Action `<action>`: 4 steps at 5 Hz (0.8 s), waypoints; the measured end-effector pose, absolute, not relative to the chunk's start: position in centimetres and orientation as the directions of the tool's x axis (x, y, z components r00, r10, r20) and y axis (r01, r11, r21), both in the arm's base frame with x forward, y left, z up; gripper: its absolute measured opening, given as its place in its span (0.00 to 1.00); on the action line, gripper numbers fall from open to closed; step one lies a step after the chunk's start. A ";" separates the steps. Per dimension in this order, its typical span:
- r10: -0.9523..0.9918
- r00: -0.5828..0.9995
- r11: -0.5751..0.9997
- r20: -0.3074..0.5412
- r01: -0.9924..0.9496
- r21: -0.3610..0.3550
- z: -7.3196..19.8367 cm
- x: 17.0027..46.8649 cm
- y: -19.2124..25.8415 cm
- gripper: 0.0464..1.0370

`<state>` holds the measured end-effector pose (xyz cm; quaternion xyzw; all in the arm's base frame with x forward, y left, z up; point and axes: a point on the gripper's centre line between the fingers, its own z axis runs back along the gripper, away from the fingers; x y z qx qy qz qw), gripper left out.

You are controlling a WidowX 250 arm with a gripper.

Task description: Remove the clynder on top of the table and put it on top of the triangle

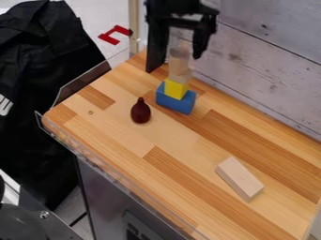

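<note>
Pale tan and upright, the slim cylinder [179,59] rises above the yellow block [176,89].

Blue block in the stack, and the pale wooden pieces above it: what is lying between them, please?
The yellow block lies between the blue block and the pale wooden pieces, as the camera view shows.

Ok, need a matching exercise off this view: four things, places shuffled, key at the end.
Things
1. pale cylinder
2. yellow block
3. dark red pear-shaped object
4. pale wooden block

Places
A. on top of the blue block
B. off by itself, toward the picture's lower right
C. higher in the stack than the yellow block
D. just left of the blue block in the picture

Pairs: 1-C, 2-A, 3-D, 4-B
</note>
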<state>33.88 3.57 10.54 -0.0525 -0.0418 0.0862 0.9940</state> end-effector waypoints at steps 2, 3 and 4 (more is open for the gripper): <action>0.106 0.994 0.993 0.021 -0.105 -0.051 11.5 31.0 1.2 0.96; 0.079 0.997 0.994 -0.026 -0.080 -0.071 10.7 28.1 -1.0 0.96; 0.072 0.995 0.992 -0.073 -0.079 -0.101 9.2 25.8 -2.7 0.96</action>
